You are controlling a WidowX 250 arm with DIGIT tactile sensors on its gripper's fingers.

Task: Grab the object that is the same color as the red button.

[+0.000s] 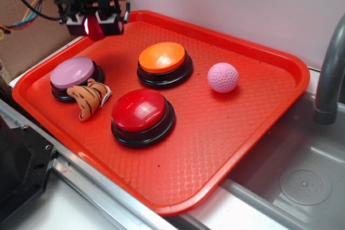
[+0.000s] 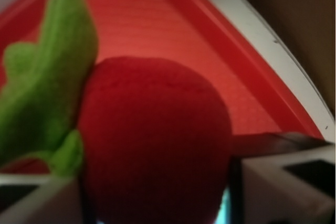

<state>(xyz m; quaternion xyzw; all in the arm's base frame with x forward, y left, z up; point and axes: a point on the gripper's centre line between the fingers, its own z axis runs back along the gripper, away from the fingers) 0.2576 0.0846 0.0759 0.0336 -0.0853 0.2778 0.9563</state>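
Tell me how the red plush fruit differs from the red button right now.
The plush fruit is held in the gripper above the tray's far left corner; the red button sits on the tray. The fruit is far smaller than the button. The fruit is fuzzy with a green stem; the button is glossy on a black base. Both are red.

A toy kitchen bench: steel sink (image 1: 302, 154), grey faucet (image 1: 329, 68), cardboard backdrop (image 1: 27, 20), loose wiring (image 1: 24, 17).

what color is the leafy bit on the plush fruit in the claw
Bright green, clearest in the wrist view: leaf on the red fruit.
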